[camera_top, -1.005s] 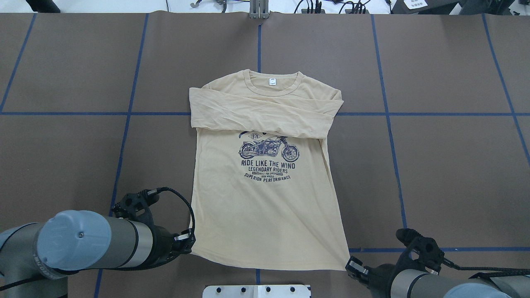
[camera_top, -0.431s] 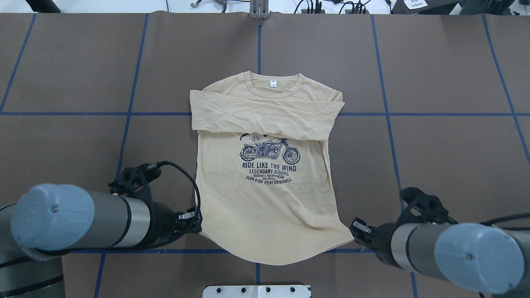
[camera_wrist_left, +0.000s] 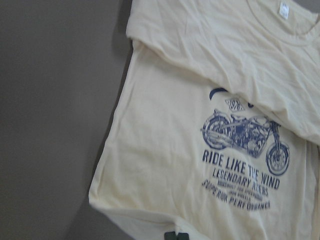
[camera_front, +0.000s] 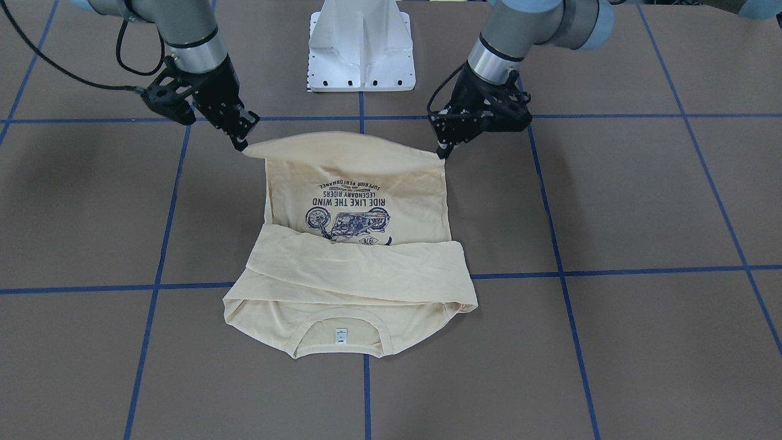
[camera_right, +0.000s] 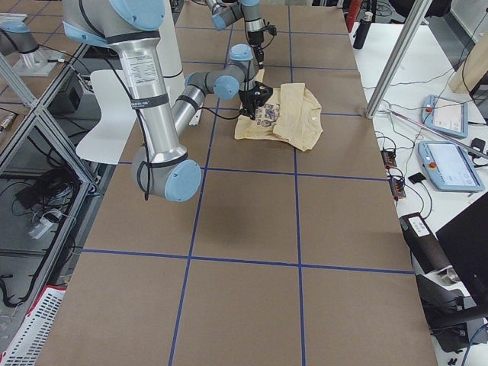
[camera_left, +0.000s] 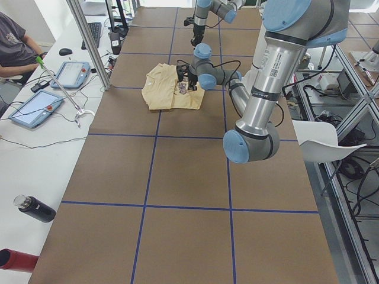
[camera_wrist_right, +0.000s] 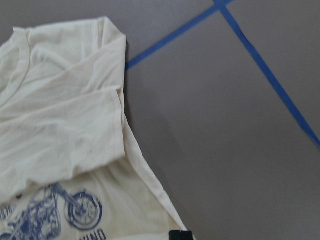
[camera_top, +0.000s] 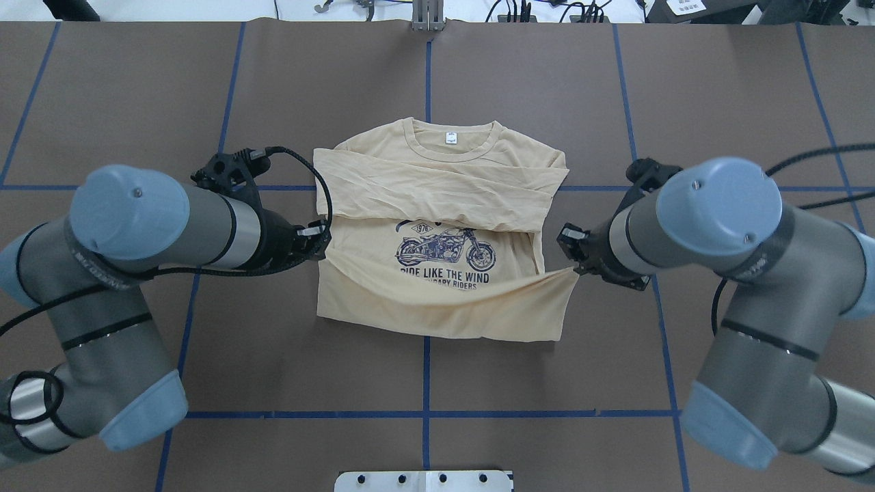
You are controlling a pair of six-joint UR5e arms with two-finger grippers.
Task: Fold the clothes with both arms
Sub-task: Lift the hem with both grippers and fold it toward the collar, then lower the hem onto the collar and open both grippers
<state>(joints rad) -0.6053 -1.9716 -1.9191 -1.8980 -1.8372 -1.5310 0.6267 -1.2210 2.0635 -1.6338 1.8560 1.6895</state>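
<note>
The cream-yellow T-shirt (camera_top: 437,191) lies face up mid-table, collar and white neck label (camera_top: 450,137) at the far side, both sleeves folded across the chest. My left gripper (camera_top: 321,240) is shut on the left hem corner. My right gripper (camera_top: 571,251) is shut on the right hem corner. Both hold the hem raised over the lower body, so it hides the lowest print lines. In the front-facing view the shirt (camera_front: 354,269) hangs between the left gripper (camera_front: 441,150) and the right gripper (camera_front: 241,143). The wrist views show the motorcycle print (camera_wrist_left: 245,137) and a folded sleeve (camera_wrist_right: 60,125).
The brown table carries blue tape grid lines (camera_top: 427,413). The white pedestal base (camera_front: 360,43) stands at the robot's edge. In the left side view an operator (camera_left: 15,47), tablets (camera_left: 35,106), a metal pole (camera_left: 89,44) and a dark bottle (camera_left: 35,208) line the far side.
Both grippers have lifted the hem corners and carried them from the near edge toward the collar. The lower part of the shirt now doubles over and covers the bottom print lines.
</note>
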